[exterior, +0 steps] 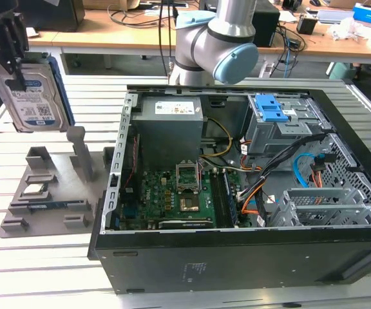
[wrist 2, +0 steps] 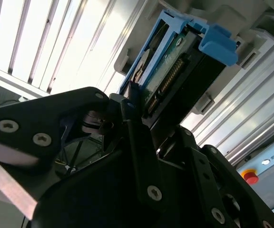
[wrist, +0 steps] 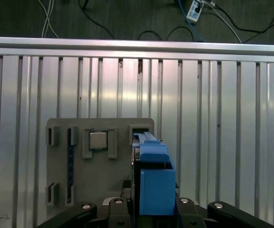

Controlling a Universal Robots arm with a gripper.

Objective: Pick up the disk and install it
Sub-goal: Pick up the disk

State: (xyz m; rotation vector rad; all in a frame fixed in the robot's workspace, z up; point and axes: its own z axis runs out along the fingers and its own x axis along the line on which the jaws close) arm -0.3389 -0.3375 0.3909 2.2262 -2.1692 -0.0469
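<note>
- The slatted metal bench carries everything. The open computer case takes up the middle and the exterior view's right.
- The arm stands at the far side of the bench, behind the case.
- Inside the case, the blue-latched drive cage sits at the far right. We can't see a drive in it from here, so we'd call the install not yet done.
- A grey fixture plate lies on the bench just left of the case, with a small square chip seated in one of its pockets.
- The disk is up in the air at the exterior view's far left. It hangs upright above the fixture plate, label facing us, well apart from the case.
- The end effector is clamped on the disk from above. In the second wrist view a finger presses against the drive's flat face near its connector end.
- Handling, as we see it:
  - It's a rigid metal slab, fairly heavy for its size, so it won't flex.
  - The faces look smooth and could slip in a loose pinch.
  - It won't like knocks, and the circuit-board side looks like the delicate one.
  - The blue side rails are plastic, so we'd hold it by the metal body and not by those.
</note>
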